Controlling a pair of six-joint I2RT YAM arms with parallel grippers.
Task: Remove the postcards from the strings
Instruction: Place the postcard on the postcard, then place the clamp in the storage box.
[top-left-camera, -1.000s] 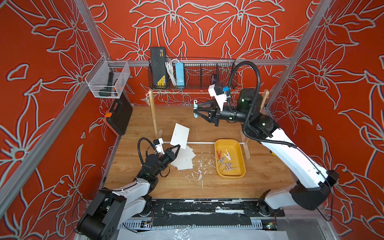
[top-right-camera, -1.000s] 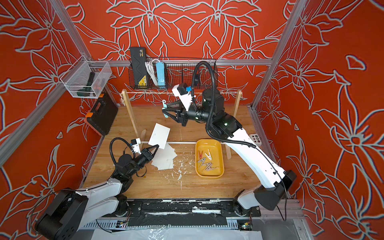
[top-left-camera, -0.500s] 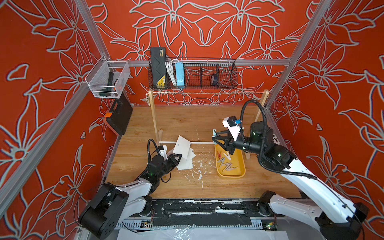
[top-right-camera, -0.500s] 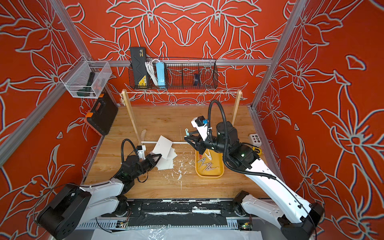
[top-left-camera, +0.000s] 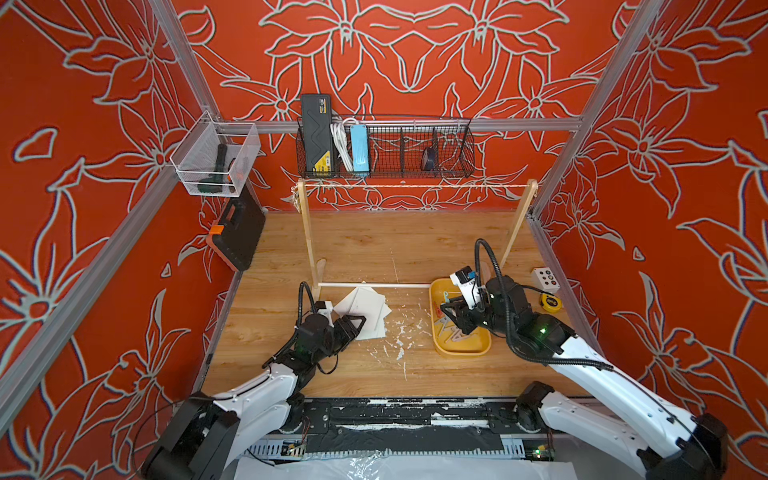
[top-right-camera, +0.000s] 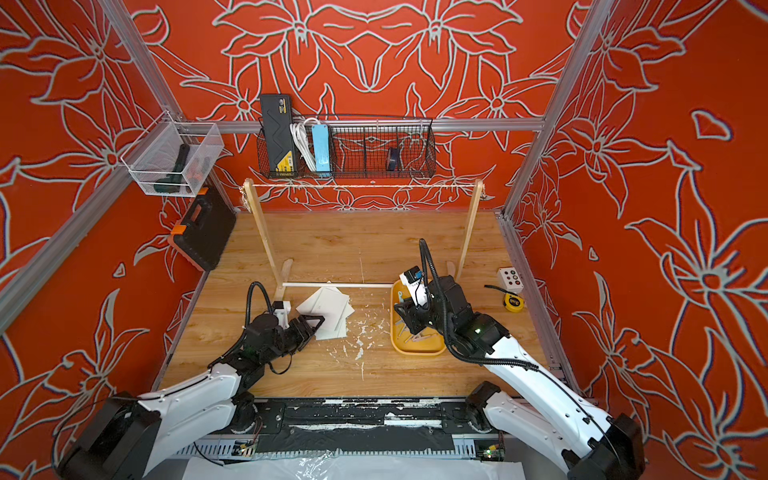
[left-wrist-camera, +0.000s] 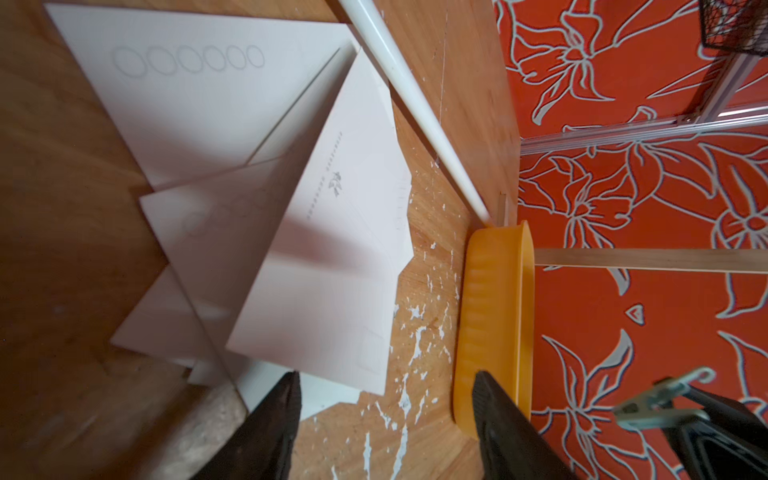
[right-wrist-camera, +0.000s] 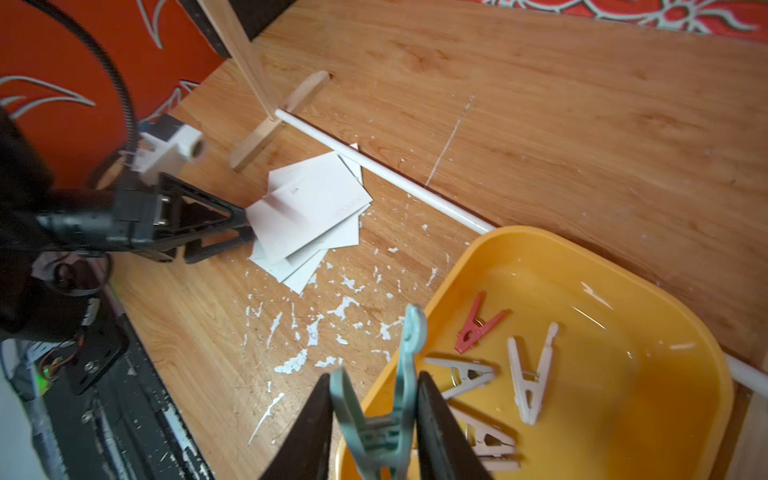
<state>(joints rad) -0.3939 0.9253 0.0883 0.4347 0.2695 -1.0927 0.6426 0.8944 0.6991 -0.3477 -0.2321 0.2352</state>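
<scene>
Several white postcards (top-left-camera: 365, 309) (top-right-camera: 328, 309) lie in a loose pile on the wooden table by the white rod. My left gripper (top-left-camera: 359, 322) (left-wrist-camera: 384, 376) is open at the near edge of the pile, with nothing between its fingers; the top card (left-wrist-camera: 324, 249) looks blurred. The string (top-left-camera: 415, 185) (top-right-camera: 361, 185) between the post tops hangs bare. My right gripper (top-left-camera: 446, 309) (right-wrist-camera: 374, 378) is shut on a teal clothes peg (right-wrist-camera: 405, 361) above the near-left part of the yellow tray (top-left-camera: 440, 349) (right-wrist-camera: 582, 257).
Several pegs (right-wrist-camera: 528, 374) lie in the tray. The wooden posts (top-left-camera: 307, 232) (top-left-camera: 515, 224) and white rod (top-left-camera: 395, 285) stand mid-table. A black case (top-left-camera: 237, 232) leans at the left wall. A button box (top-left-camera: 545, 279) and tape measure (top-left-camera: 550, 302) sit at the right.
My left gripper came down to the pile with a postcard and opened, letting it go. My right arm dropped from the string to above the tray, still holding the peg.
</scene>
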